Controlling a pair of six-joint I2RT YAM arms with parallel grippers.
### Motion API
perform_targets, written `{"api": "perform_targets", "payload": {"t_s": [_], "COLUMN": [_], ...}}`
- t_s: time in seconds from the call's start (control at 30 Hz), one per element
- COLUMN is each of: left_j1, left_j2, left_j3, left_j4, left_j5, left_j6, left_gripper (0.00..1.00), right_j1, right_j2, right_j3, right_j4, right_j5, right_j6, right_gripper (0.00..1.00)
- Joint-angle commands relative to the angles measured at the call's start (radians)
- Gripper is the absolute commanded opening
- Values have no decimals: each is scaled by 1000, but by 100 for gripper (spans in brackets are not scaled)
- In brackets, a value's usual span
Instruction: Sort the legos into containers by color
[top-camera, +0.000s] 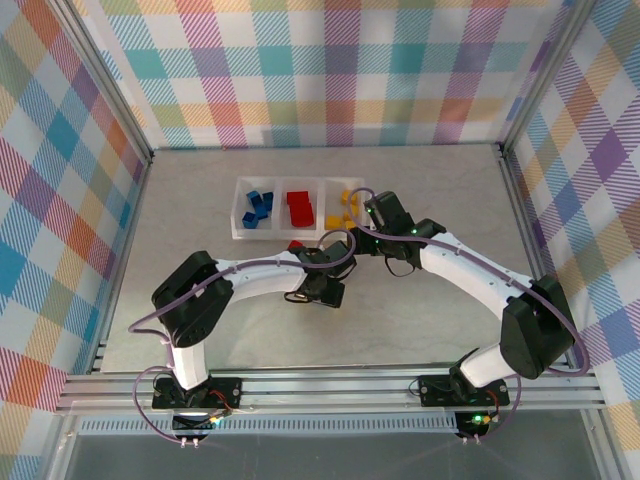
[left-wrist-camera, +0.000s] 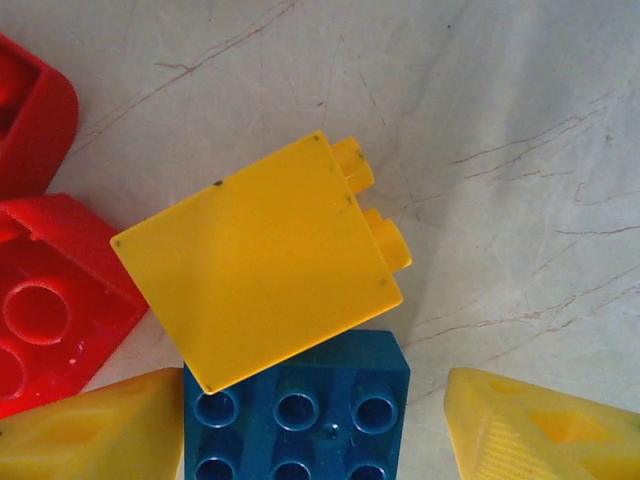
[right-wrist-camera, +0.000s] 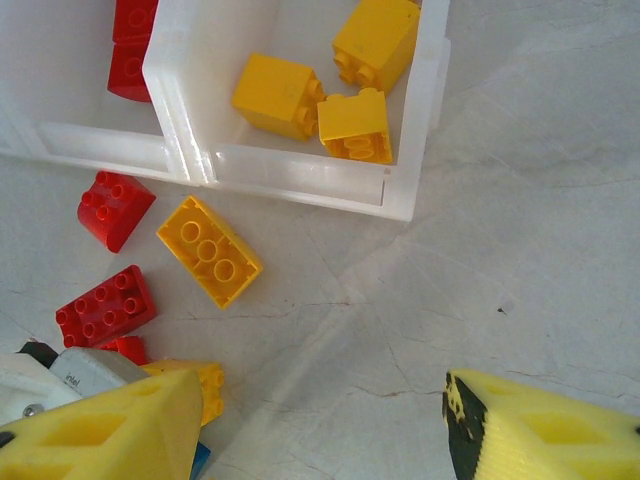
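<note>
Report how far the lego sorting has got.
Done: blue bricks, red bricks and yellow bricks lie in separate tray compartments. In hand: nothing; the left gripper is open around a loose blue brick, right gripper open too. Left: that brick, two yellow bricks and loose reds on the table.

I see a grey, marble-veined tabletop (top-camera: 420, 320), evenly lit, boxed on three sides by pastel plaid walls (top-camera: 330, 70), aluminium rails (top-camera: 330, 385) along its near edge.
</note>
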Motion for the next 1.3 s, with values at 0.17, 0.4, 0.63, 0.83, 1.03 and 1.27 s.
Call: {"api": "perform_targets", "payload": {"t_s": [0.17,0.4,0.63,0.83,1.03,1.27], "left_j1": [-9,-9,-1,72,224,455], "left_j2": [7,-42,-154,-210,-215,-145], "left_j3": [16,14,37,104,184,306], "left_j4": [-41,-72,-133,-207,-219,-213], "left_j5": [-2,-12,-14,-49,-64,-58], "left_j6": [8,7,36,60,115,171], "left_gripper": [47,38,37,37,37,37], "right_j1": [-40,-94,-124,-126,-118,-77], "right_j2": [-40,-86,-102,-98,-69,-77], "right_j3": [-20,-57,-89,-111,-130,-156], "right_j4": [-31,-34,-27,-5,-17,-18], "right_j5": [32,21,9,-11,7,17], "right_j6": [17,13,7,11,-6,-21], "right_gripper": [66,67,67,67,66,65]}}
